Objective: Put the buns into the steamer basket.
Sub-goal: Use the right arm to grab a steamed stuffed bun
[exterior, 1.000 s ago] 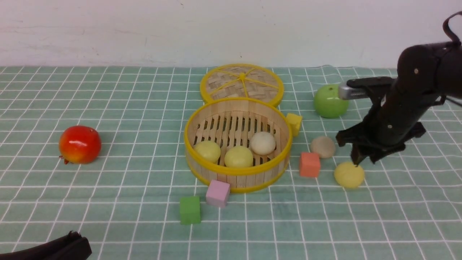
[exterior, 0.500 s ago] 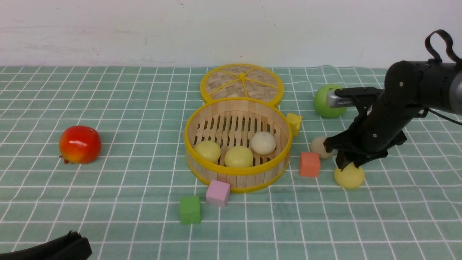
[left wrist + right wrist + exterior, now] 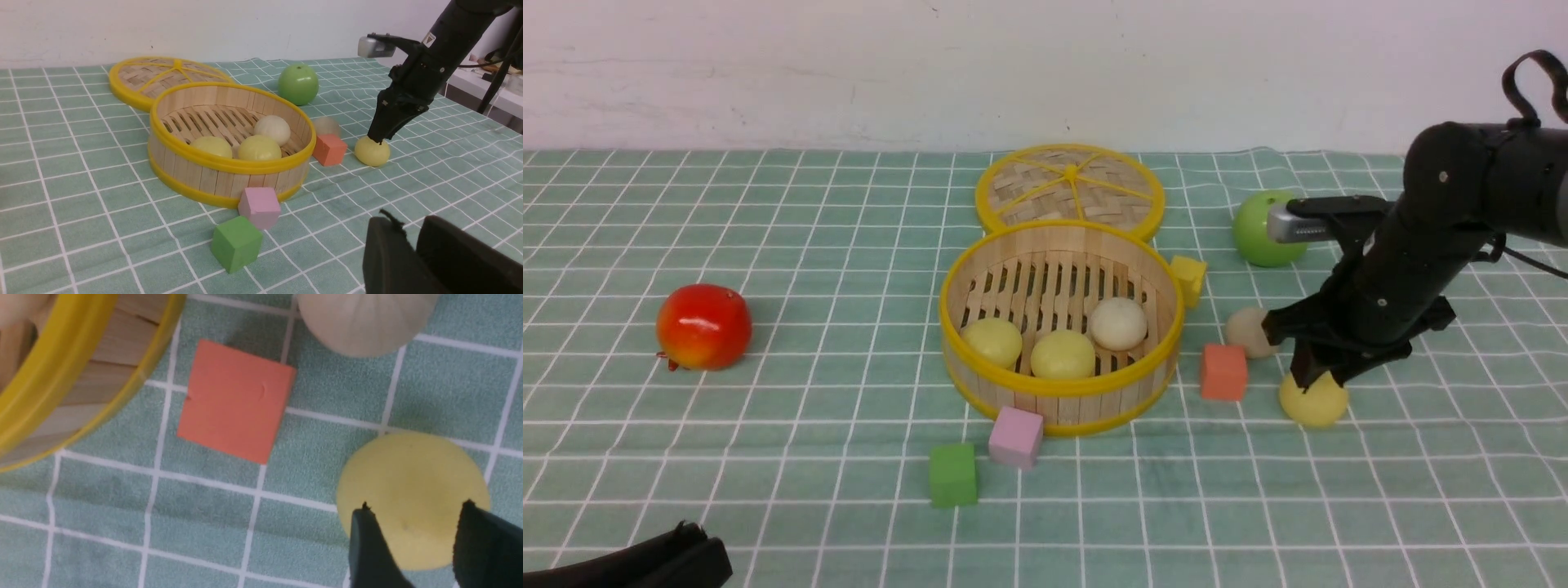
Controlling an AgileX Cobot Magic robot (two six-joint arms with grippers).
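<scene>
Nearest me, at the left corner, my left gripper [image 3: 408,228] waits well apart from the work, and I cannot tell whether its jaws are parted. Farther right, my right gripper [image 3: 1315,380] hangs empty, jaws spread, straight above the yellow bun [image 3: 1313,404] on the cloth [image 3: 768,408]. The steamer basket [image 3: 1058,388] lies to its left, beyond the orange cube [image 3: 1223,371].

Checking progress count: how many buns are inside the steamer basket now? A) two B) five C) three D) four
C: the steamer basket holds two pale yellow buns and one cream-white bun; a third yellow bun and a beige bun sit outside on the cloth.
</scene>
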